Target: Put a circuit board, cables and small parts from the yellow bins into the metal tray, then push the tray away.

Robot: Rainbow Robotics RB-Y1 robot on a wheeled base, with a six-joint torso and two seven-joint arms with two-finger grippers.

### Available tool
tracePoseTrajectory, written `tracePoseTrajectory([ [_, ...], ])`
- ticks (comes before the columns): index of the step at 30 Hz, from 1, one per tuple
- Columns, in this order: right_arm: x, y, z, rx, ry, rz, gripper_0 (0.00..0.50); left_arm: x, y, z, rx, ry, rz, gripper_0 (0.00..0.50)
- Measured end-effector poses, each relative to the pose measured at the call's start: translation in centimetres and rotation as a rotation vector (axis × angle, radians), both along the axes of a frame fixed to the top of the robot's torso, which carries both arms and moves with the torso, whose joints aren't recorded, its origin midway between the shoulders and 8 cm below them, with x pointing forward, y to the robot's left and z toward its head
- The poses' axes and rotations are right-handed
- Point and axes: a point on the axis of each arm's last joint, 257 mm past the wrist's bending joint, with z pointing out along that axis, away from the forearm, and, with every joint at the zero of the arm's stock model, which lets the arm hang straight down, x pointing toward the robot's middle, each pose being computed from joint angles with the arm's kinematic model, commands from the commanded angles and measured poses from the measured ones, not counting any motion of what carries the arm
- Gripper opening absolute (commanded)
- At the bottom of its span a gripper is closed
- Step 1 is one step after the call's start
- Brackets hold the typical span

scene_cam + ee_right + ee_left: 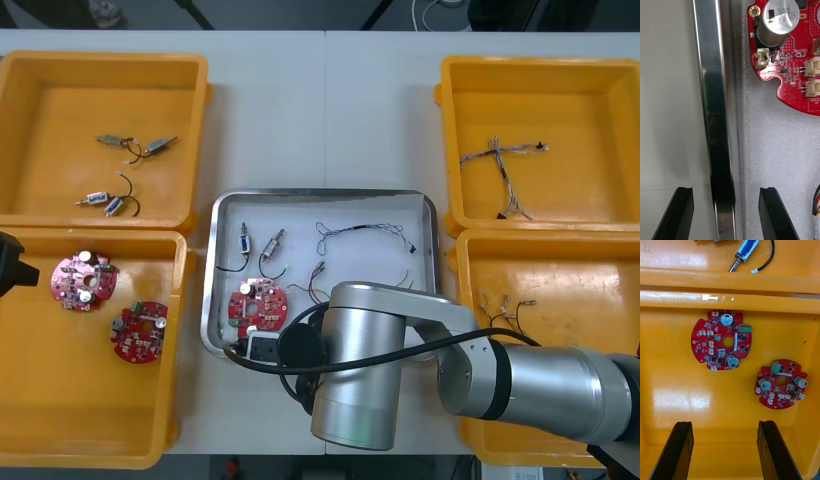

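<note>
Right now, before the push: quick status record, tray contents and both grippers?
tray: metal tray, white inside, between the bins
in tray: circuit board, two small metal parts, thin cables
right gripper: open, straddling the tray's rim beside the board
left gripper: open, above near left bin holding two spare boards
push: looks not yet done

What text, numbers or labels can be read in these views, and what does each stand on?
Round metal can on the tray's circuit board, right wrist view: three short printed lines, too blurred to quote with confidence.
Board near the bin's wall and board farther from that wall, in the yellow bin, left wrist view: small white markings, too small to read.
Front view: nothing legible.
</note>
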Motion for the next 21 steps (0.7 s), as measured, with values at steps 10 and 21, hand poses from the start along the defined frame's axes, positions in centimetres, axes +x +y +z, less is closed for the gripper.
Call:
tracePoseTrajectory([
  [10,0.01,-0.01,-0.08,-0.006,-0.008,0.006,0.000,0.00,0.00,0.00,0.000,0.000,-0.001,0.500],
  [21,0.75,0.16,0.54,-0.018,-0.038,0.034,0.000,0.00,0.00,0.01,0.001,0.000,-0.001,0.500],
])
